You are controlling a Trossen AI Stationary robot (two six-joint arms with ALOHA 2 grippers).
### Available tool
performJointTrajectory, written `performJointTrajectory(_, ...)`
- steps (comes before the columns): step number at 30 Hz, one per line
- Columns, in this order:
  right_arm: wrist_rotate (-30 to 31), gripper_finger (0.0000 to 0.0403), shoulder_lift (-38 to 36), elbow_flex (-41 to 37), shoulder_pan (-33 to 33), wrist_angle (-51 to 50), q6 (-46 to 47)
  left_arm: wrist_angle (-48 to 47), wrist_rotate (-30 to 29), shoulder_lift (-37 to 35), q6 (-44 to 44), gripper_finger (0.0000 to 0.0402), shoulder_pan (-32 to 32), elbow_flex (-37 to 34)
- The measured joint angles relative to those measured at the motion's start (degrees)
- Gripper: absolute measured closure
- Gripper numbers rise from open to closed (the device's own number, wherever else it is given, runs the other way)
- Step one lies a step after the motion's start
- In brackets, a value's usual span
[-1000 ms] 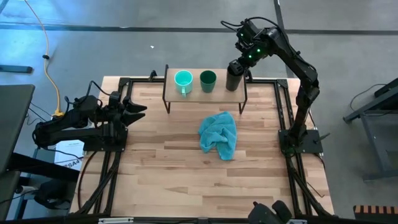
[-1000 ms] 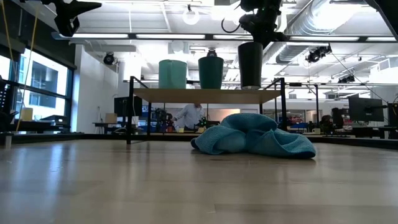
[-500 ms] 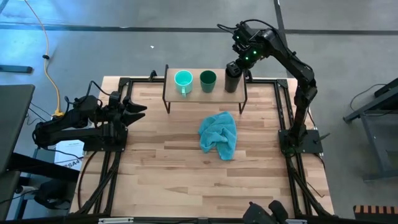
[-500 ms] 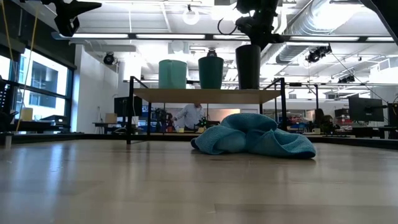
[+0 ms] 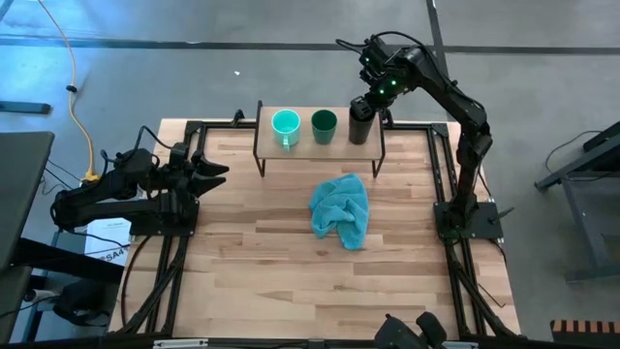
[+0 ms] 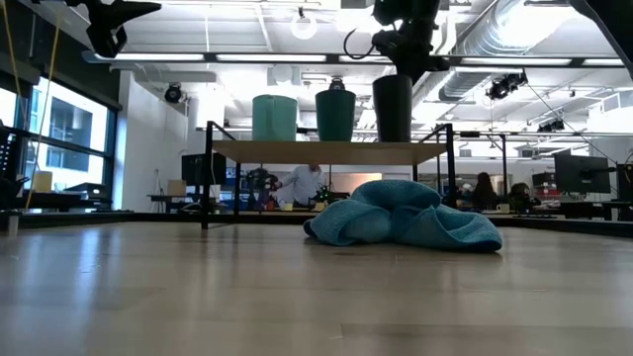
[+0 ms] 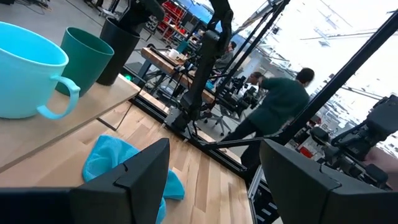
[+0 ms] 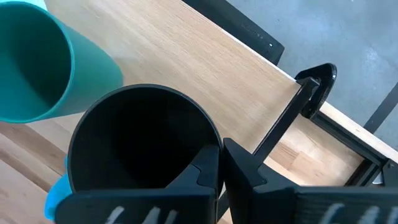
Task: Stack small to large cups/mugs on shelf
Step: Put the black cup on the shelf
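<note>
All 3 cups stand open and empty in a row on the shelf [image 5: 320,147] at the table's far edge, turquoise mug [image 5: 286,124], green cup [image 5: 324,123], black cup [image 5: 361,120], whose rim the right gripper [image 5: 367,101] pinches from above, while the left gripper [image 5: 215,173] rests spread by the table's left edge.

Grey floor [image 5: 242,29] surrounded the table [image 5: 262,281]; ceiling lights [image 6: 198,57], ducts [image 6: 524,30] and a window [image 6: 59,138] showed beyond.

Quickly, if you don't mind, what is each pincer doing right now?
Left pincer: open, empty, waiting at the table's left side.
Right pincer: closed on the black cup's rim, on the shelf.
</note>
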Motion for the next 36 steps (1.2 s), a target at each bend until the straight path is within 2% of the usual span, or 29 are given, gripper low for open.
performJointTrajectory(15, -2.19, 0.0403, 0.0, 0.0, 0.2, -0.64, -0.57, 0.0, 0.0, 0.0, -0.01, 0.0163, 0.01, 0.0)
performJointTrajectory(36, -2.21, 0.0402, 0.0, 0.0, 0.2, -0.26, -1.25, 0.0, 0.02, 0.01, -0.01, 0.0163, 0.01, 0.02)
